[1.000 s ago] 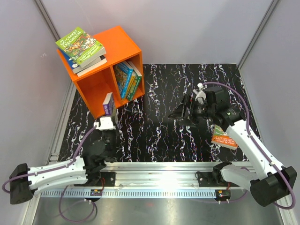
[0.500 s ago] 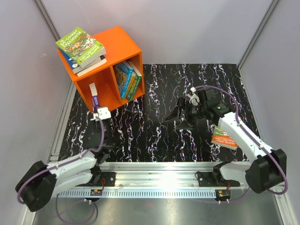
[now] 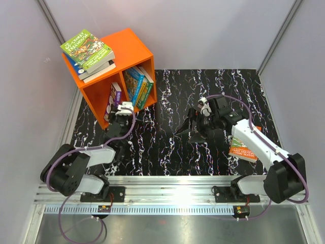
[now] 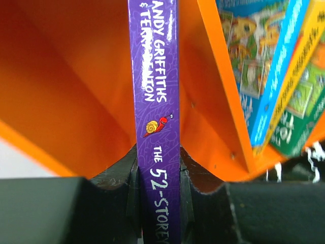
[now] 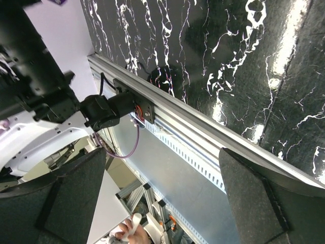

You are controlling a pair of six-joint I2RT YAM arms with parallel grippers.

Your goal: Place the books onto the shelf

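The bright orange open-fronted box shelf (image 3: 129,48) stands at the far left. A thin purple paperback book (image 4: 155,101) is upright at the mouth of its left compartment, its spine clamped in the left gripper (image 4: 158,170). It seems light, smooth and bendy, so a grip near the spine is best. The right gripper (image 5: 162,198) is empty, with its fingers wide apart.

The black, white-veined table (image 3: 167,101) carried the orange shelf (image 3: 134,48) at its far left corner and one book (image 3: 242,151) lying flat near its right edge. A stack of books (image 3: 89,53) lay on the shelf's top, and leaning books (image 3: 138,86) stood in its right compartment.
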